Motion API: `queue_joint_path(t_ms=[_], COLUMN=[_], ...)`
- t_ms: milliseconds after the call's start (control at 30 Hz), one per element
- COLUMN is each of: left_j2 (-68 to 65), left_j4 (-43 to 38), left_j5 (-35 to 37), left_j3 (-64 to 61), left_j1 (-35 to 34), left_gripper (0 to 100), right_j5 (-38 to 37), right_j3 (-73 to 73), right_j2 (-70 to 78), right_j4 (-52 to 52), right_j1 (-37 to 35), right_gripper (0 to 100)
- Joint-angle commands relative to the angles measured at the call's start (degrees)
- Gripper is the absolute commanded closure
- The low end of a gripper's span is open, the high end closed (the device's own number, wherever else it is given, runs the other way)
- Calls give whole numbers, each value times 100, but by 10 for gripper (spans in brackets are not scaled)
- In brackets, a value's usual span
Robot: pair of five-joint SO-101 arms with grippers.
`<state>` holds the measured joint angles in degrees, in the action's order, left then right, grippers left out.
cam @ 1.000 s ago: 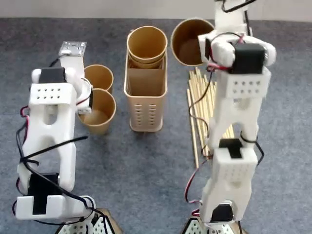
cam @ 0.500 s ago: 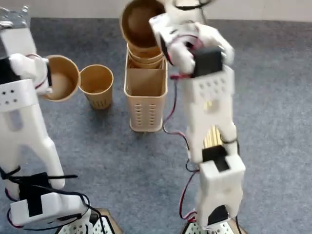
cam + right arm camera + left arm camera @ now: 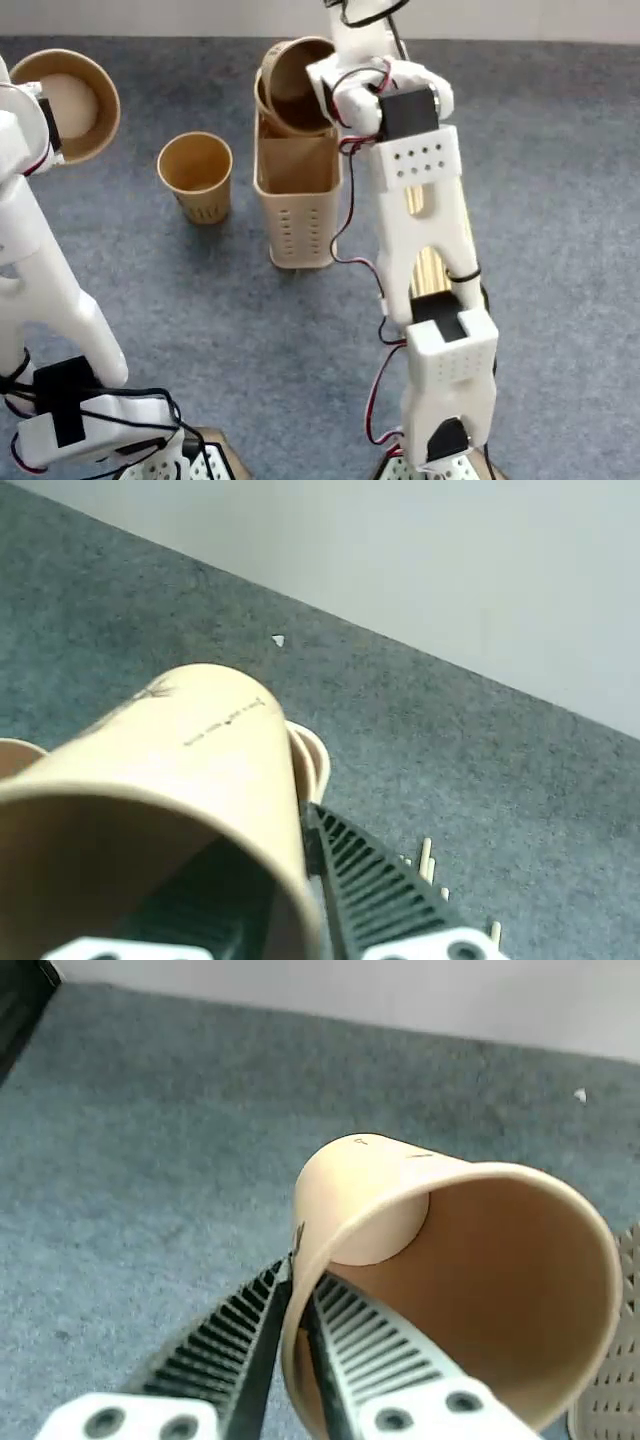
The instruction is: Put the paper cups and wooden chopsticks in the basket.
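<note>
Nearer the basket (image 3: 297,215): right gripper (image 3: 303,875) clamped on tilted cup (image 3: 293,82), hanging just above basket's far end, target straight below; left gripper (image 3: 297,1325) pinches second cup (image 3: 62,100), aloft near surface's far-left corner, well apart.

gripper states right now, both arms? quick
Left gripper: shut on a tan paper cup, pinched by its wall.
Right gripper: shut on another tan paper cup, same wall pinch.

Grey carpet (image 3: 560,150) across whole surface; pale wall (image 3: 450,560) along far edge.
</note>
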<state>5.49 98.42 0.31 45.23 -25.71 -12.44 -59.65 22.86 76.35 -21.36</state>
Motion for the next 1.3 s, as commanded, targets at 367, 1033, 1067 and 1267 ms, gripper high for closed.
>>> queue_joint_path(t_ms=[367,1033,1067,1267], left_j2=[75,75,75,75], left_j4=[44,167,167,167], left_j5=[220,220,220,211], left_j3=[215,207,207,207], left_j1=[585,576,576,567], left_gripper=[986,986,986,986], right_j5=[-35,0,0,633], right_j3=[48,13,22,154], right_j2=[-681,-233,-233,-13], right_j4=[268,-505,-725,-1798], right_j1=[-66,-40,-40,-40], right_gripper=[987,832,810,799])
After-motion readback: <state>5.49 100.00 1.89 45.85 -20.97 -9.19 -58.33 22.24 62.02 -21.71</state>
